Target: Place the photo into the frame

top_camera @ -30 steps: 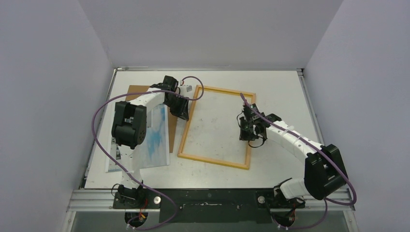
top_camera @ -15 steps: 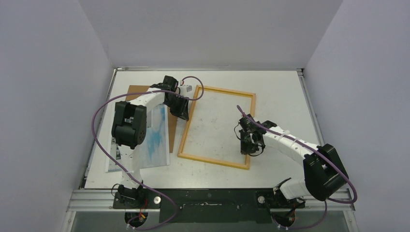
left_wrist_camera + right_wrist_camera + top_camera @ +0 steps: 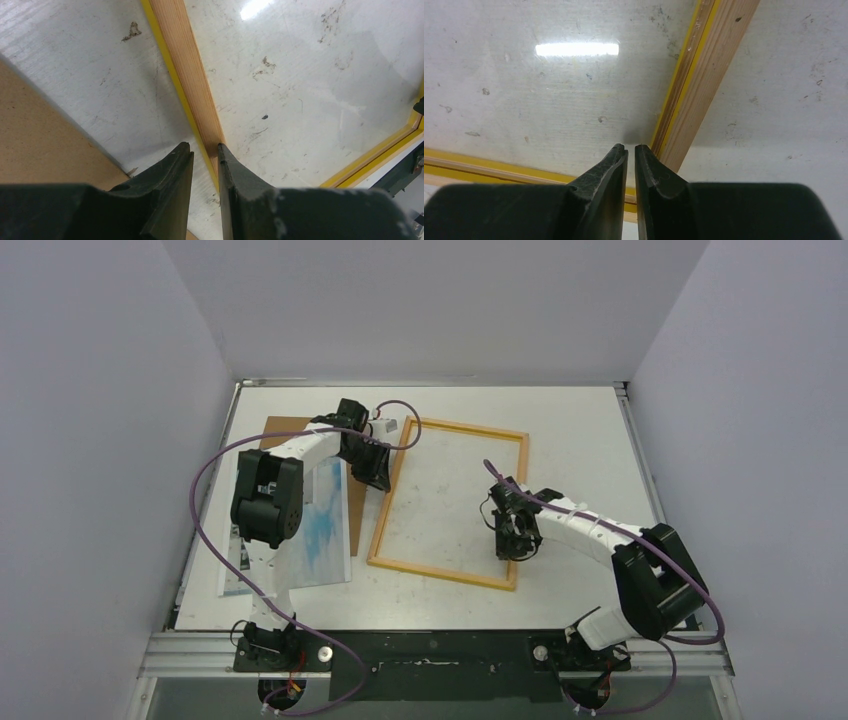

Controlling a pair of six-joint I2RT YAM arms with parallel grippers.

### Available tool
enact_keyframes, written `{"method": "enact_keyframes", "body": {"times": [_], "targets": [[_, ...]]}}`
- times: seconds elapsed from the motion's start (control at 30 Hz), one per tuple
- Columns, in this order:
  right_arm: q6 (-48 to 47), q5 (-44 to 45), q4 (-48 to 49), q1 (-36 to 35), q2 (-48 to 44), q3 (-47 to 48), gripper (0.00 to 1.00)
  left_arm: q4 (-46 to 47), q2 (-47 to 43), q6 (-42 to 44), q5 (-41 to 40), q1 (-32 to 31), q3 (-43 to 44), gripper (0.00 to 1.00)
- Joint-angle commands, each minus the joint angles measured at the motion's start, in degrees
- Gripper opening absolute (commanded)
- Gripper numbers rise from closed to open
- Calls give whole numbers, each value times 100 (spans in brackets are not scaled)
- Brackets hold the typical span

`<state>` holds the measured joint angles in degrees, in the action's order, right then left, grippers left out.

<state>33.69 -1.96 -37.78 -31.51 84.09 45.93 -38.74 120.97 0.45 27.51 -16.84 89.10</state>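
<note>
The frame [image 3: 470, 427] lies flat on the table with its pale wood back [image 3: 185, 55] up and a yellow edge showing. My left gripper [image 3: 383, 480] is at the frame's left rail, its fingers partly open and the right fingertip against the rail. My right gripper [image 3: 513, 540] is shut with nothing between the fingers [image 3: 630, 149]. It hovers just inside the right rail [image 3: 709, 80], close to the near right corner. The photo [image 3: 315, 535], a blue and white print, lies to the left of the frame, partly under my left arm.
A brown backing panel [image 3: 283, 428] lies under the photo, sticking out at the far left and along the frame's left rail [image 3: 45, 145]. Grey walls close the table [image 3: 600, 570] on the left, back and right. Purple cables loop off both arms.
My right gripper has slid along the inside of the right rail towards the near right corner. The left arm, the frame and the photo have not moved.
</note>
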Motion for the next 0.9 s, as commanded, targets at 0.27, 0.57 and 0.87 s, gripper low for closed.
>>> {"method": "enact_keyframes", "body": {"times": [0.27, 0.57, 0.87], "targets": [[-226, 359, 154, 223, 73, 240, 19, 106, -398, -15, 316, -56, -143, 23], [-412, 240, -169, 409, -208, 959, 23, 115, -497, -204, 538, -74, -258, 23], [-244, -424, -38, -6, -1, 2408, 42, -815, -1267, -73, 474, 431, 627, 26]]}}
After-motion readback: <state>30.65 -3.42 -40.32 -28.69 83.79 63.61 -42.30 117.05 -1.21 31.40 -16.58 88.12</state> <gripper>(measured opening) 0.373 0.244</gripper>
